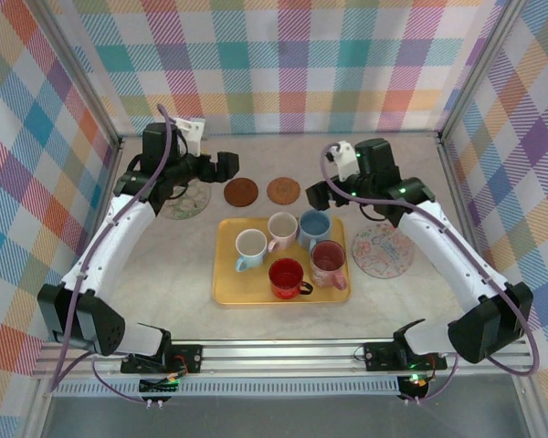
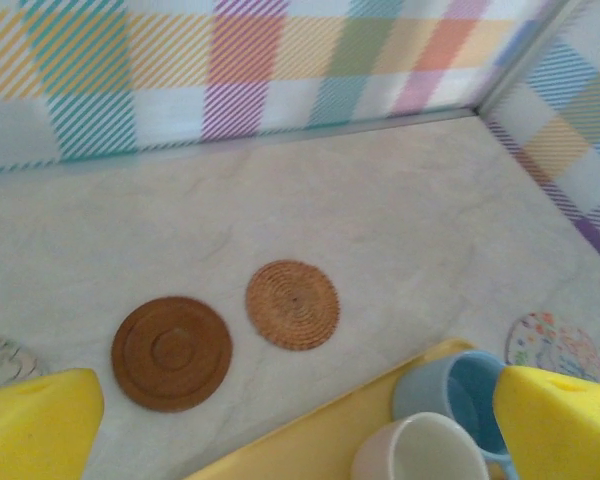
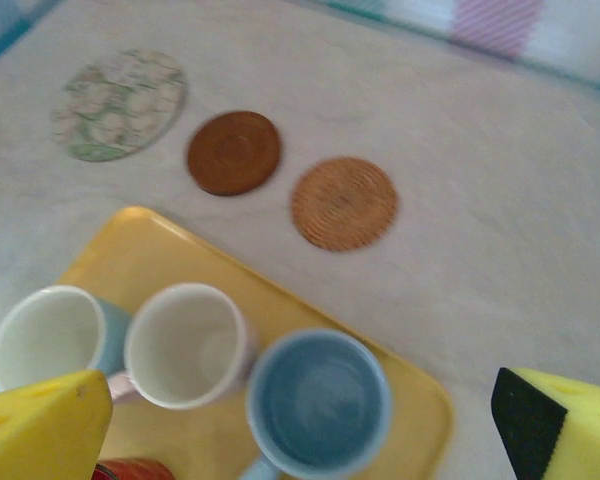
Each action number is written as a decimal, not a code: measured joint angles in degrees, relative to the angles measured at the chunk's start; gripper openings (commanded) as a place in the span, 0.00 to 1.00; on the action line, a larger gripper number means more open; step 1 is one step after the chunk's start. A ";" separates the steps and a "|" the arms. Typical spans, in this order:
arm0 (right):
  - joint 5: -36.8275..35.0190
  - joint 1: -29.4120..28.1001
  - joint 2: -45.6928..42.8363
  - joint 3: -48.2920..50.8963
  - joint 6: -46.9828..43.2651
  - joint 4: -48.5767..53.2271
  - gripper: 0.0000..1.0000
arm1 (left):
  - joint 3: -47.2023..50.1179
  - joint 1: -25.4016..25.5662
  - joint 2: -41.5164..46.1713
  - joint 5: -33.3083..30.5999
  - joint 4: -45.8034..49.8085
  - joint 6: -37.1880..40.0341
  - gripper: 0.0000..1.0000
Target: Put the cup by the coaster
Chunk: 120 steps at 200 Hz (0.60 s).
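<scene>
Several cups stand on a yellow tray (image 1: 226, 290): a blue cup (image 1: 314, 224), a cream cup (image 1: 281, 227), a white cup (image 1: 250, 246), a red cup (image 1: 287, 275) and a pink cup (image 1: 329, 261). Behind the tray lie a dark brown coaster (image 1: 241, 192) and a woven coaster (image 1: 283, 191). My right gripper (image 1: 318, 193) hangs open just behind the blue cup (image 3: 318, 402), nothing between its pads (image 3: 40, 430). My left gripper (image 1: 226, 167) is open and empty near the brown coaster (image 2: 171, 352), with the woven coaster (image 2: 292, 304) ahead of it.
A pale green floral coaster (image 1: 184, 201) lies under the left arm, and a colourful floral coaster (image 1: 382, 251) lies right of the tray. Checked walls close in the back and both sides. Bare tabletop (image 2: 380, 210) stretches behind the coasters.
</scene>
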<state>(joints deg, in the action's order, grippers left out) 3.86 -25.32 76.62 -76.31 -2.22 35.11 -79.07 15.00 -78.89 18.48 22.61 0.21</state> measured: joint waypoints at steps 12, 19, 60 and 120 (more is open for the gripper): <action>-0.96 1.75 -0.46 0.00 0.70 2.34 0.96 | 1.05 1.29 1.66 0.92 -0.94 1.42 1.00; -1.40 2.60 -0.61 0.00 1.29 3.52 0.96 | 1.88 1.90 2.58 1.55 -1.57 2.14 1.00; -2.69 7.37 -0.72 1.42 5.01 8.61 0.92 | 7.87 4.83 5.18 2.91 -3.89 4.63 1.00; -3.43 13.75 -0.50 8.26 9.73 12.57 0.85 | 9.94 11.13 5.20 3.08 -3.02 8.22 1.00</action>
<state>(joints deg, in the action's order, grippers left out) 0.43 -11.57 76.12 -68.05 7.51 47.68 -69.12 26.13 -73.69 21.56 19.59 8.43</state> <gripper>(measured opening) 0.864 0.996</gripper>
